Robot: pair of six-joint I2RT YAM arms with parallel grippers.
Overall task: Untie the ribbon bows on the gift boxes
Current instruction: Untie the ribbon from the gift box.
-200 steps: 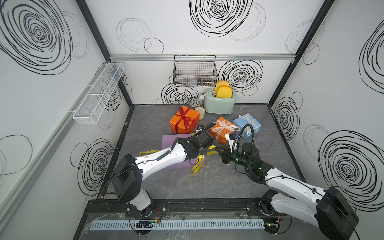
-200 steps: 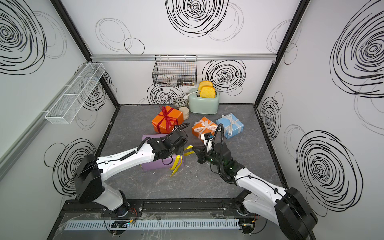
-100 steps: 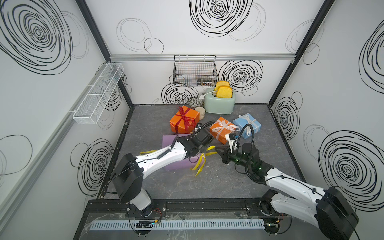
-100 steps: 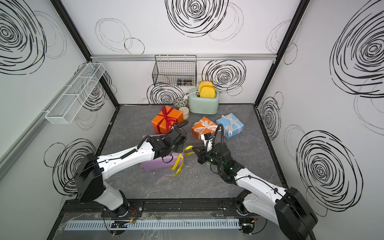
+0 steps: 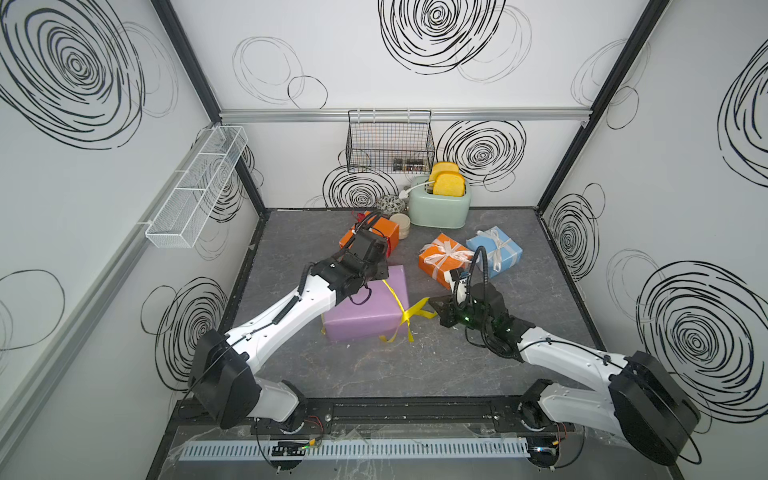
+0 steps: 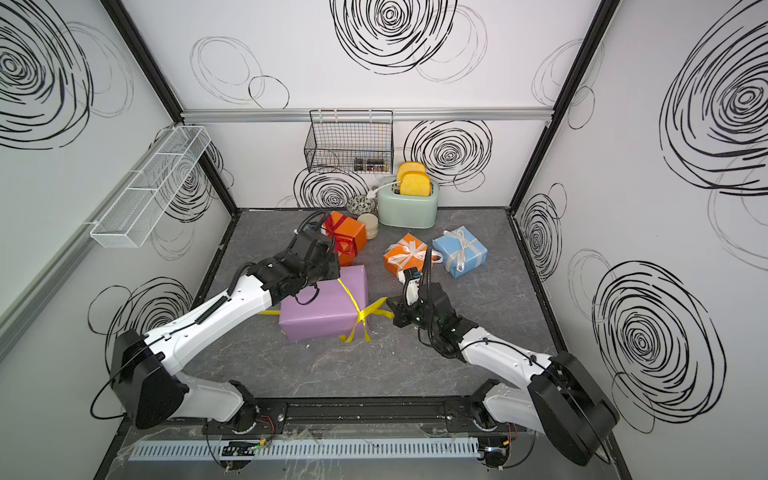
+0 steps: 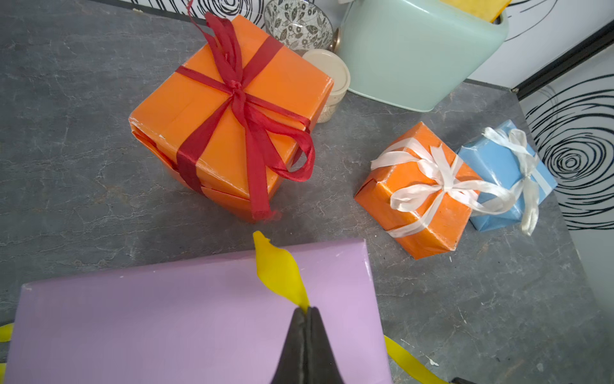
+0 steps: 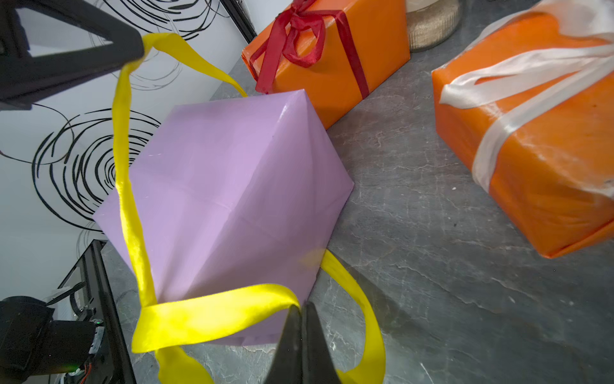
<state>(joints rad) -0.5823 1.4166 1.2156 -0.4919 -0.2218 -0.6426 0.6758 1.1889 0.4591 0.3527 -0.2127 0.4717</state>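
Reaching in at the lilac box, both arms outstretched, left pincer and right pincer clamped on yellow ribbon.

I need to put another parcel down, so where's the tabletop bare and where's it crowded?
Bare: the front strip of the tabletop between the lilac box and the front rail; the rear left corner beside the red-ribboned orange box. Crowded: the rear middle round the toaster and patterned bowl, and the yellow ribbon held by the left gripper and right gripper.
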